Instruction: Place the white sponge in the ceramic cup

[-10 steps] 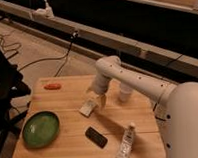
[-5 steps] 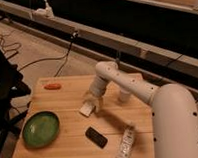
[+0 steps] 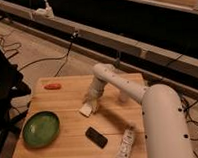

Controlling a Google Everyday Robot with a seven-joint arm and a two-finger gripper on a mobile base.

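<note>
The white sponge lies tilted on the wooden table near its middle. My gripper comes down from the bent arm and sits right on the sponge's upper right end, touching it. The ceramic cup stands to the right of the gripper, on the far right part of the table, partly hidden behind my forearm. The sponge is about a hand's width left of the cup.
A green bowl sits at the front left. A black phone lies in front of the sponge. A clear bottle lies at the front right edge. A small orange object lies at the back left. Cables run on the floor behind.
My forearm has swung nearer and fills more of the right side. The gripper has come down to the sponge, which has stayed at almost the same spot on the table.
</note>
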